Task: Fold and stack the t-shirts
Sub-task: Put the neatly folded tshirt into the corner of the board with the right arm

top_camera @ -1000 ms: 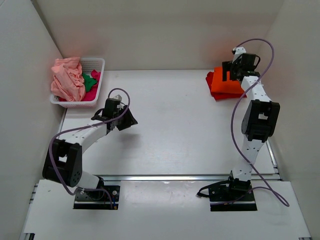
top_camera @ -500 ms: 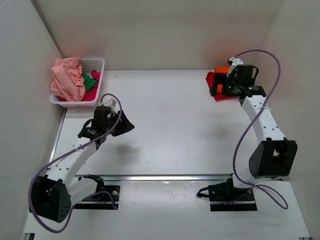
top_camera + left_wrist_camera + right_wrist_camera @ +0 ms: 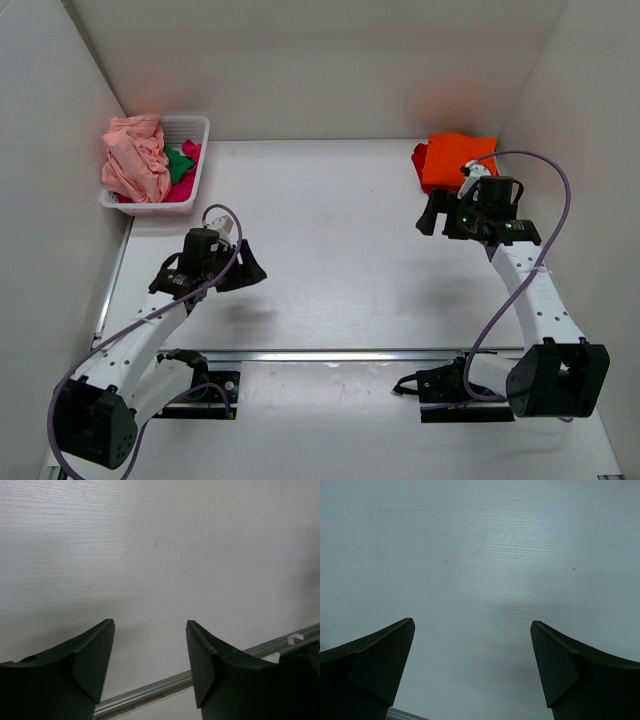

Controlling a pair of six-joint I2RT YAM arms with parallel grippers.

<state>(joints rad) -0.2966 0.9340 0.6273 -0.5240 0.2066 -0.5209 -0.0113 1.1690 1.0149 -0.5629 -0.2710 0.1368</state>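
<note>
3 white walls (image 3: 320, 70), pale tabletop (image 3: 350, 240), orange t-shirt (image 3: 452, 157) far right

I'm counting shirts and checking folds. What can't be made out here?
- Red shirt: top view, orange shirt covers all but an edge.
- Basket: pink shirt heaped over green shirt and magenta shirt; count unclear.
- Wrist views: only bare table; no shirts.
</note>
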